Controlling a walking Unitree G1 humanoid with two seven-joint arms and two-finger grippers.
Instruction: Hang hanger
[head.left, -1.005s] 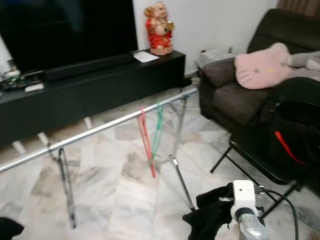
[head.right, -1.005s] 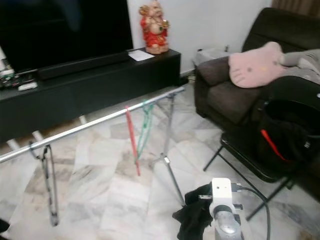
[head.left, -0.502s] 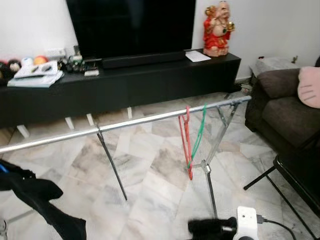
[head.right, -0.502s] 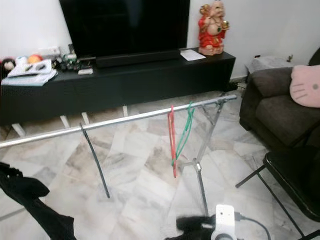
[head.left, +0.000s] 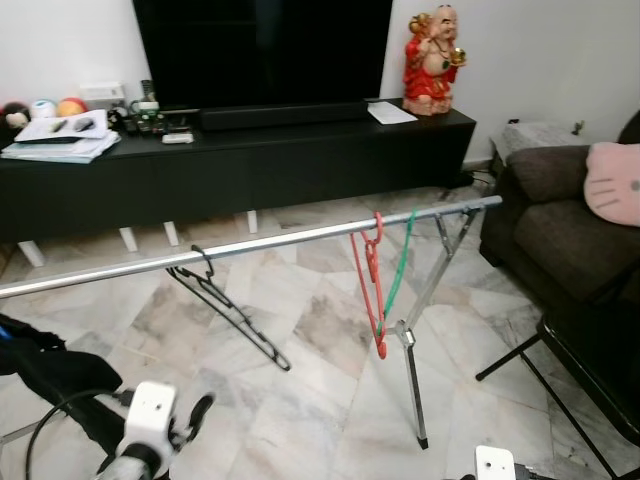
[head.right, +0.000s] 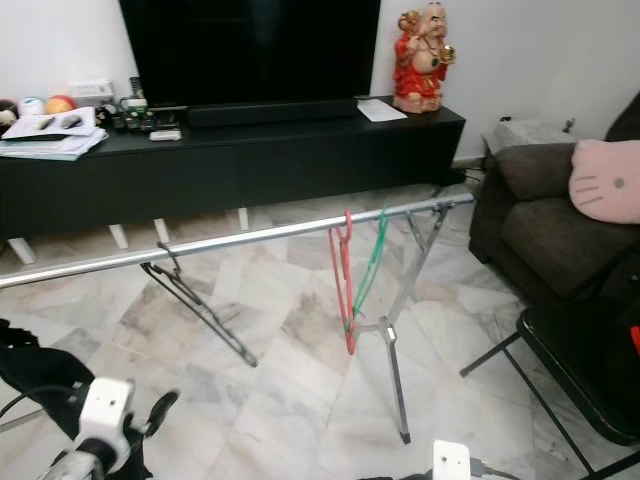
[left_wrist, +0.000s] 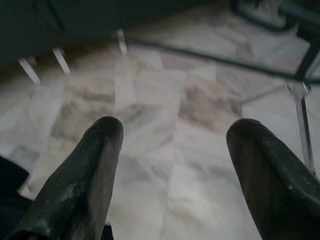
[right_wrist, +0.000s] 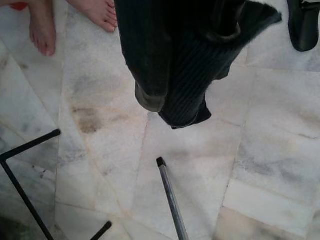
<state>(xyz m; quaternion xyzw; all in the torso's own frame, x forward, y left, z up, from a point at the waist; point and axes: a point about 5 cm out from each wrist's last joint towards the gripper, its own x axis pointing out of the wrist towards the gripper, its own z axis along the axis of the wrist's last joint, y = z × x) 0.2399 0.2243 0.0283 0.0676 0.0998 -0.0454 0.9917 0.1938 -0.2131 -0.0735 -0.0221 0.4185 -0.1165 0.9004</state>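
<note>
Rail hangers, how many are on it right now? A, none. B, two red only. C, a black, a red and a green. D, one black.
C: on the rail hang a black hanger toward the robot's left, and a red hanger and a green hanger side by side toward the right end.

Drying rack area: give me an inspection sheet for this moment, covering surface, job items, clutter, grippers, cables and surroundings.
Surface: marble tile floor.
Job items: black hanger, red hanger and green hanger all hooked on the silver rail.
Clutter: papers and small items on the black TV console; red figurine.
Grippers: left gripper open, over bare floor; right gripper's fingers hidden behind dark cloth.
Cables: black cable at the left wrist.
Surroundings: television, dark sofa with pink cushion, a person's bare feet.
</note>
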